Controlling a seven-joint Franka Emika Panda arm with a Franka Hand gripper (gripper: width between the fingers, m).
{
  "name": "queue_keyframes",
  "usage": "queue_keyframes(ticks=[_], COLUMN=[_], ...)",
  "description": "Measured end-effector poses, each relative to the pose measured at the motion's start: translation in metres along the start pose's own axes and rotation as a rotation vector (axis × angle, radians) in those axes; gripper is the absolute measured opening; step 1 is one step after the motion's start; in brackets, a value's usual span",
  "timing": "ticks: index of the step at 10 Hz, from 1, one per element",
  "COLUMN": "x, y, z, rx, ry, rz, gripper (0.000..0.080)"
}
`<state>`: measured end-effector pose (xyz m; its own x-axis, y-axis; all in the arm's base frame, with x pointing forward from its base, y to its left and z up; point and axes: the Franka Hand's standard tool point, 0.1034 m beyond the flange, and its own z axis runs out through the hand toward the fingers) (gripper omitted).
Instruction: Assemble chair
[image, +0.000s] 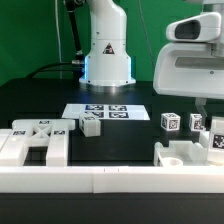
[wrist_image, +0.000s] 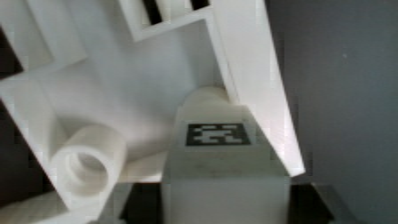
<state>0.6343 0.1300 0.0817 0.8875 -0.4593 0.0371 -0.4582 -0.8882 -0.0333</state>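
Observation:
The chair lies in loose white tagged parts. In the exterior view a wide flat part rests at the left, a small block sits near the marker board, and two tagged cubes stand at the right. My gripper hangs low at the far right over another white part. In the wrist view my gripper is shut on a chunky white leg with a tag on top. A dark finger shows on each side of the leg. Beyond it lies a slotted white panel with a round socket.
The marker board lies flat in the middle of the black table. A long white border wall runs along the front edge. The arm's base stands at the back centre.

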Motion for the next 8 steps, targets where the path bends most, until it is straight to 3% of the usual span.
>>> queue_keyframes(ticks=[5, 8], x=[0.0015, 0.0017], y=[0.0019, 0.0017], z=[0.0014, 0.0016], rx=[0.051, 0.057], ry=[-0.029, -0.042], rz=[0.596, 0.773], gripper=[0.0289, 0.0290])
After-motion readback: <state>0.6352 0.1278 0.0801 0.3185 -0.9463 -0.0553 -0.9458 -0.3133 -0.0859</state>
